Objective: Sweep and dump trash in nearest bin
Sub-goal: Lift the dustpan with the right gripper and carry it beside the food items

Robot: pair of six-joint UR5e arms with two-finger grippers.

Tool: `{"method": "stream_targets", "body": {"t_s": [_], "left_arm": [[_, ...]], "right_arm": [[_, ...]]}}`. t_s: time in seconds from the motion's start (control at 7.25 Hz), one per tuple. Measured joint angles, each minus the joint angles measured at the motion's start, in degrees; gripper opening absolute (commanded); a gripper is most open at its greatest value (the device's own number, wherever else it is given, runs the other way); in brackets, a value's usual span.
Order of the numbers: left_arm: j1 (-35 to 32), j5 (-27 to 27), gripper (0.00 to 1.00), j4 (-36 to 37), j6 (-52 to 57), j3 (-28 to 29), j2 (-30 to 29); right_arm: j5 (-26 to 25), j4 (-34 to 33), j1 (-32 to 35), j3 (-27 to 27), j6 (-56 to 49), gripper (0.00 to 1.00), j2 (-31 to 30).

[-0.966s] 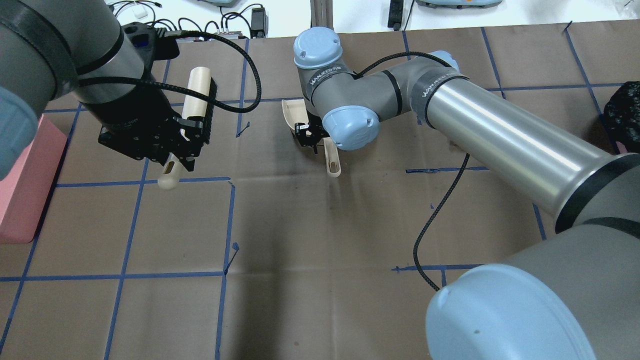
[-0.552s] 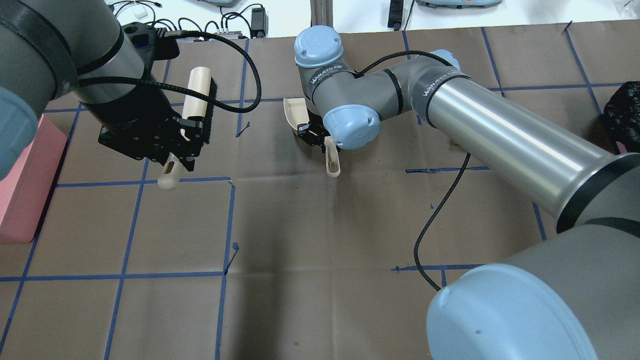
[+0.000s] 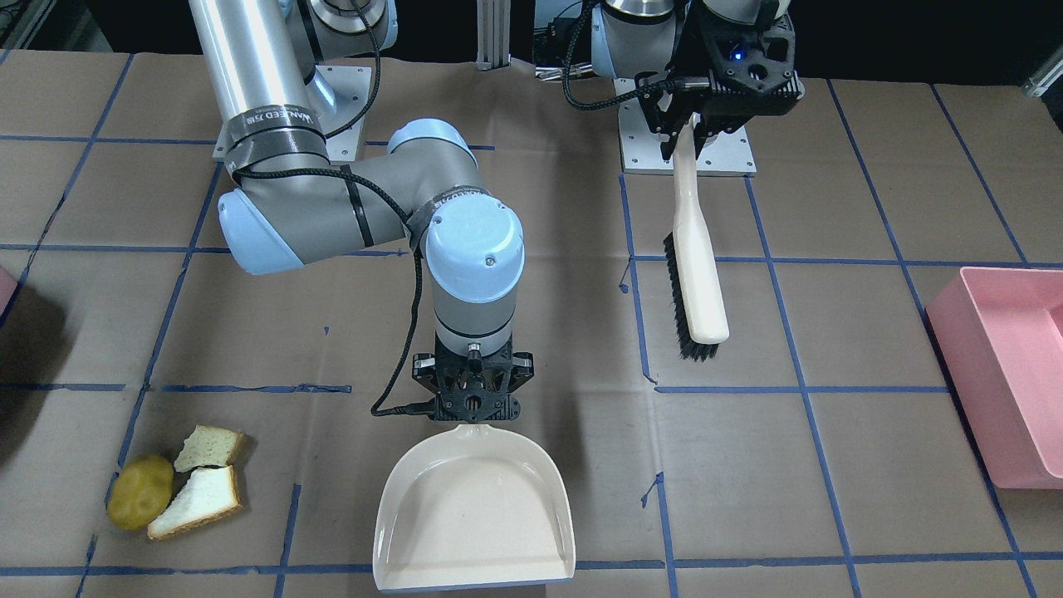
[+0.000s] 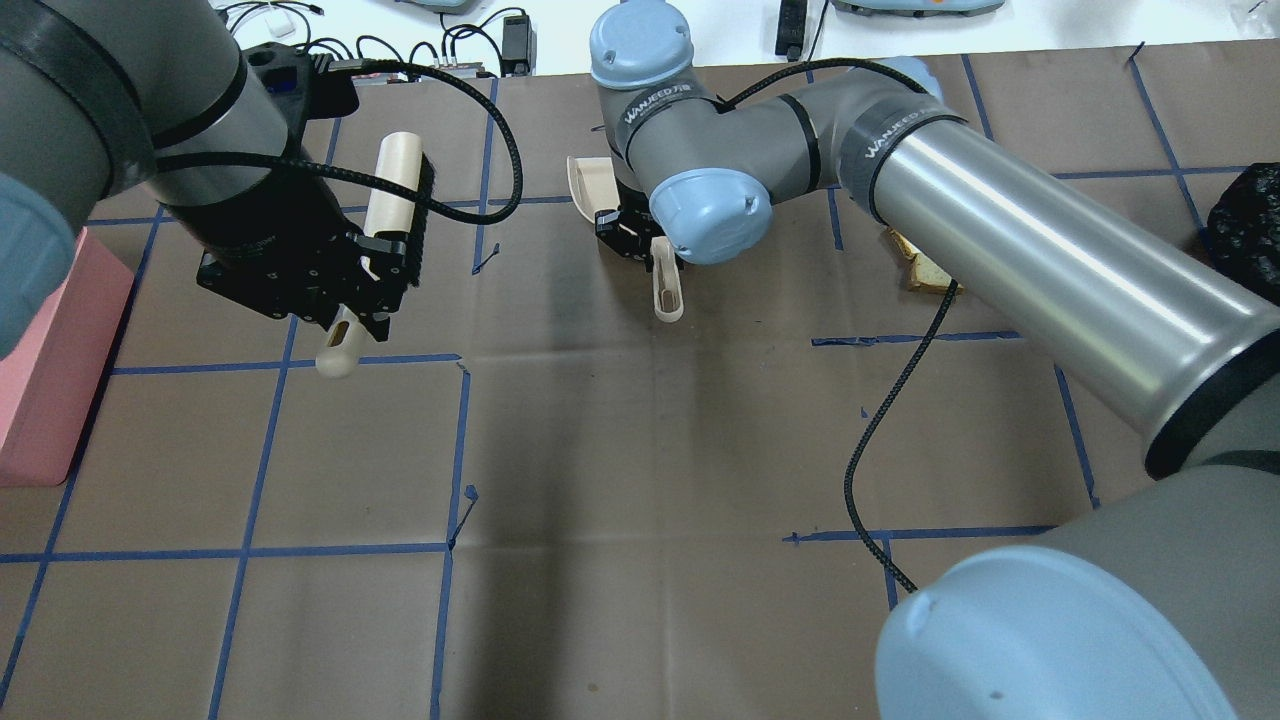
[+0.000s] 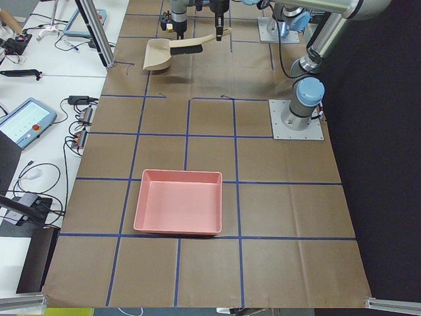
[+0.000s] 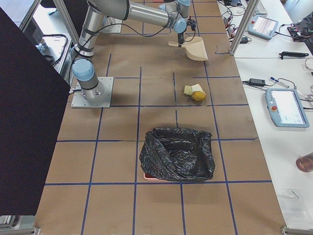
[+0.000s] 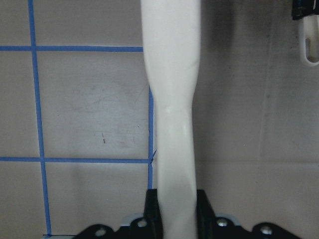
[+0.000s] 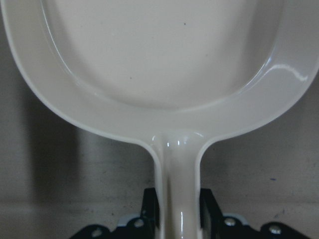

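The trash is a yellow-brown potato-like lump [image 3: 139, 502] and two bread slices [image 3: 198, 502] lying together on the brown paper; one slice also shows in the overhead view [image 4: 925, 268]. My right gripper [image 3: 473, 407] is shut on the handle of a cream dustpan [image 3: 473, 515], which is held low, about one grid square from the trash. My left gripper [image 4: 365, 275] is shut on the handle of a cream brush [image 4: 395, 195], which hangs above the table. The bin shows only as a pink corner [image 3: 3, 286] at the frame's edge; in the exterior right view a black bag [image 6: 176, 154] covers it.
A big pink rectangular tub [image 3: 1005, 365] stands on my left side, beyond the brush. A black cable [image 4: 870, 440] hangs from my right arm over the table. Blue tape lines mark the paper. Tablets and cables lie on the white benches past the far edge.
My right arm has risen a little, lifting the dustpan. This has uncovered a bread slice in the overhead view. The left arm and brush have not moved.
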Motion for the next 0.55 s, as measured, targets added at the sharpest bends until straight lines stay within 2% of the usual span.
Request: {"method": "stream_targets", "body": {"t_s": [0.55], "left_arm": [[0.0,-0.5,0.00,0.1,0.0,0.1,-0.2]], "right_arm": [[-1.6,9.4,-1.3,-1.9,-0.5,0.01,-5.9]]}}
